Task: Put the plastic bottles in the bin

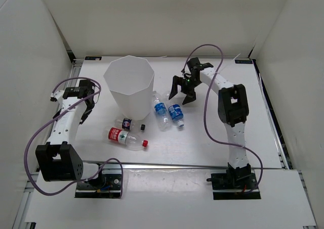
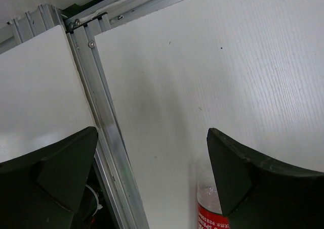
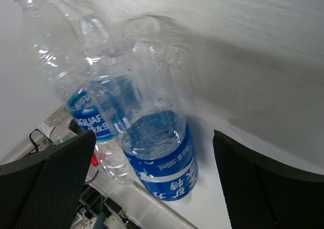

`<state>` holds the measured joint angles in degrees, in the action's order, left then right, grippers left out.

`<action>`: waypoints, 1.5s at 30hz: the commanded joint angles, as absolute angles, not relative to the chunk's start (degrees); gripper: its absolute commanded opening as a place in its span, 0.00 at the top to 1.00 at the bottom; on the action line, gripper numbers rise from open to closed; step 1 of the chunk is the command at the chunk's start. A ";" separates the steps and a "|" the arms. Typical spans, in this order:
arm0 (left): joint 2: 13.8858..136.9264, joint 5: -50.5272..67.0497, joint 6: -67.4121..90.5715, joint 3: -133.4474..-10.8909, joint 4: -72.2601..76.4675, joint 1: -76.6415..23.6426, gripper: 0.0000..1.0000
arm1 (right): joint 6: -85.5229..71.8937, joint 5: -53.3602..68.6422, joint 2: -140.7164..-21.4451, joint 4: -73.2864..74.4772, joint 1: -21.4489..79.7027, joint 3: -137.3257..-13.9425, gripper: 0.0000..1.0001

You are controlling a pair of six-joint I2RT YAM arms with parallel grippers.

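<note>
The white bin (image 1: 130, 103) stands upright at the back middle of the table. Two blue-labelled bottles (image 1: 160, 111) (image 1: 176, 113) lie side by side to its right. My right gripper (image 1: 179, 98) is open just behind them. In the right wrist view (image 3: 154, 135) one blue-labelled bottle (image 3: 158, 153) lies between the spread fingers, untouched, with the other (image 3: 83, 110) to its left. The red-labelled bottle (image 1: 123, 136) and the dark-labelled bottle (image 1: 128, 123) lie in front of the bin. My left gripper (image 1: 87, 107) is open and empty at the left; its view (image 2: 152, 133) shows the red-labelled bottle (image 2: 208, 206) by the right finger.
A metal rail (image 2: 101, 112) runs along the table's left edge under my left gripper. White walls enclose the table on the left, back and right. A small black cap (image 1: 143, 126) is on the dark-labelled bottle.
</note>
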<state>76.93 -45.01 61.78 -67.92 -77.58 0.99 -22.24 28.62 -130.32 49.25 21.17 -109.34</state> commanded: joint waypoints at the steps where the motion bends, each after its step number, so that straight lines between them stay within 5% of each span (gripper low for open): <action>1: 75.85 -45.18 61.00 -67.68 -81.65 0.70 0.00 | -20.65 29.00 -132.53 49.31 21.01 -109.25 0.00; 8: 76.46 -45.18 60.47 -66.63 -81.65 0.70 0.00 | -20.65 31.73 -135.18 49.83 21.53 -108.63 0.04; 15: 77.70 -44.65 60.47 -66.62 -81.65 0.70 0.00 | -23.12 32.43 -136.32 49.31 21.53 -105.65 0.28; 24: 81.91 -45.17 62.75 -68.28 -81.65 0.70 0.00 | -27.67 24.52 -125.17 50.62 12.14 -104.92 0.79; 31: 81.91 -46.40 63.28 -70.05 -80.95 0.18 0.00 | -32.86 37.68 -119.54 47.21 9.32 -130.64 0.80; 39: 80.07 -45.18 57.30 -71.19 -76.11 -0.35 0.00 | -51.40 47.72 -117.32 21.91 16.68 -141.11 0.90; 45: 79.98 -43.95 57.30 -71.19 -76.64 -2.19 0.00 | -45.89 42.30 -117.33 16.96 25.90 -143.00 0.90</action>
<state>82.61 -44.23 58.00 -69.45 -76.71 -0.95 -47.62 43.83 -116.20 20.69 22.52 -142.76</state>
